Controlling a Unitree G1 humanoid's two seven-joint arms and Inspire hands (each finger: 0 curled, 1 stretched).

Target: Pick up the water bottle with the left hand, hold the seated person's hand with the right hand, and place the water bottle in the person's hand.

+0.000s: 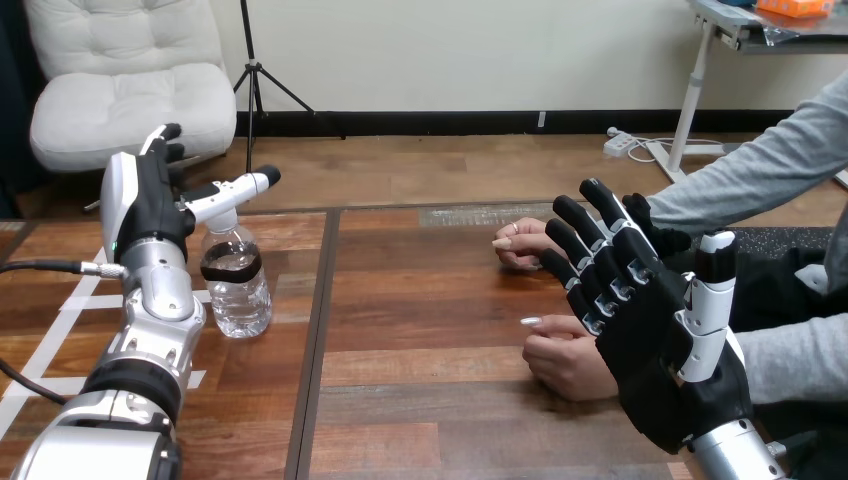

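Wooden table [430, 330] beneath both hands, with white tape strips [70, 305] beside the left arm [140, 370]

Left arm entering from the lower left corner, forearm reaching forward, ending in the left hand.

Right hand [660, 350] up above the table at the end of the right arm [740, 455], dark palm toward the camera. Fingers straight and spread, thumb upright alongside them, nothing gripped. Fingertips lying, in the head view, beside the person's farther hand; contact with either hand not determinable.

Left hand [150, 205] about level, fingers straight and pointing forward, thumb [235, 190] stretched sideways toward the right hand. Nothing gripped.

Person's nearer hand [565, 360] loosely curled on the table, just beside the right hand on its finger side, partly covered by it. Person's farther hand [525, 243] resting on the table just beyond the right hand's fingertips.

Water bottle [237, 290] upright on the table, clear with a black band, just beside the left wrist on the thumb side and directly below the outstretched thumb. Contact between thumb and bottle top not determinable. Well apart from the right hand and from both of the person's hands
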